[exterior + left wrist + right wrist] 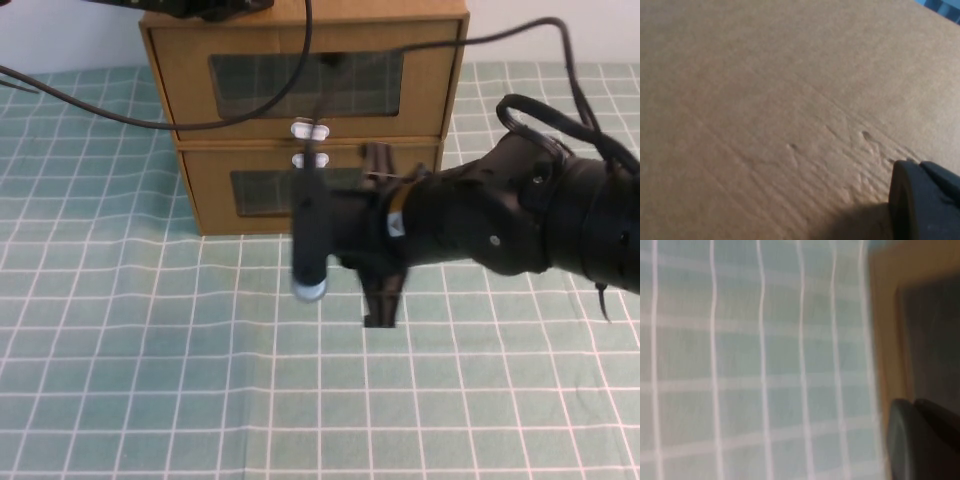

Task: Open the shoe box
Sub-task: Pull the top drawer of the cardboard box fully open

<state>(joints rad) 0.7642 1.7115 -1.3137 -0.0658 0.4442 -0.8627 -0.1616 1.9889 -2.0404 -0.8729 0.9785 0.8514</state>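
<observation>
While the right arm is reaching in from the right: forearm is lying low, crossing the lower drawer (215,195).
Right claw (308,240): is hanging pressed together before that drawer.
Left claw (205,8): is sitting over the box top; state cannot be told.
Shoe box (165,60): one, is standing at the worktop's (150,350) rear.
Drawers (180,85): two, shut.
Pull tabs (309,128): two.
</observation>
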